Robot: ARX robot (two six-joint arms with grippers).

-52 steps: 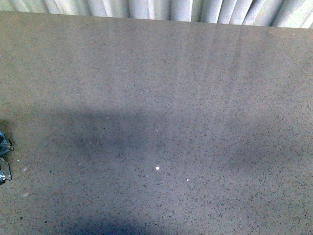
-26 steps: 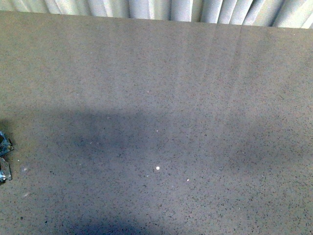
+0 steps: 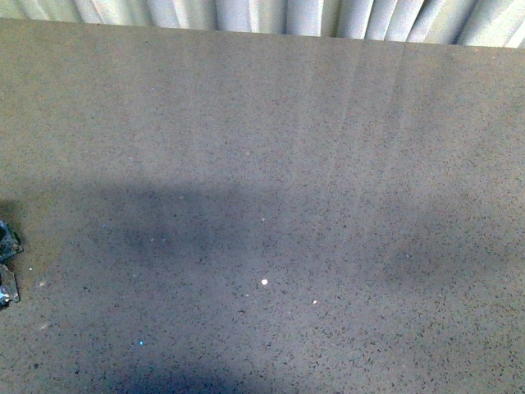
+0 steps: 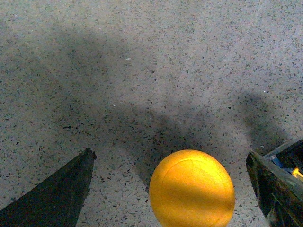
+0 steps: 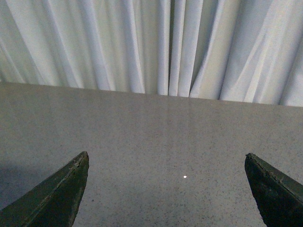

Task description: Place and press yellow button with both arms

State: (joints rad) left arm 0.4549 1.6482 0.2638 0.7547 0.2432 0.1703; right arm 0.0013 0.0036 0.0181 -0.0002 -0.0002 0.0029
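Note:
The yellow button [image 4: 191, 189] shows in the left wrist view as a round yellow-orange cap standing on the speckled table [image 4: 142, 71]; its body is hidden under the cap. My left gripper [image 4: 170, 155] is open, one black finger [image 4: 57, 194] on each side of the cap and both clear of it. My right gripper [image 5: 166, 155] is open over bare table with nothing between its fingers [image 5: 52, 198]. The front view shows no button; only a small dark and bluish piece [image 3: 6, 263] at its left edge, a separate thing lying on the table.
The grey speckled table [image 3: 287, 164] runs back to a far edge with a white pleated curtain [image 5: 156, 42] behind it. Two small white specks [image 3: 264, 281] lie on the surface near the front middle.

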